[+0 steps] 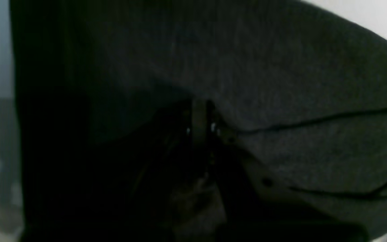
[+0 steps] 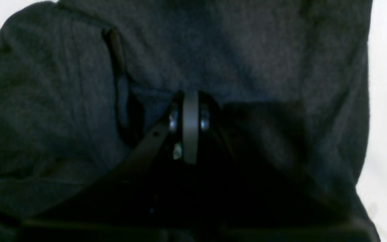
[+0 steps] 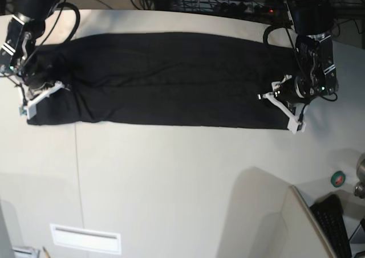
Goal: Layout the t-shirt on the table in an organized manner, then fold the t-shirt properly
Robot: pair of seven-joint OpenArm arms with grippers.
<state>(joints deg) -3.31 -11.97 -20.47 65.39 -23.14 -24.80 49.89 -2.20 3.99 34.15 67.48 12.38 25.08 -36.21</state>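
Nearest the base camera the desk [image 3: 171, 195] is bare apart from a small white vent panel [image 3: 85, 238] and a green roll of tape [image 3: 338, 179], a pale upright panel and a black ridged object at its right corner. Beyond lies the t-shirt [image 3: 165, 78], a long black band whose long axis runs side to side between the arms. The right jaws [image 2: 190, 101] are closed on cloth at one end, the left jaws [image 1: 200, 111] clamp the other. Nothing stands between them; cables sit farther back.
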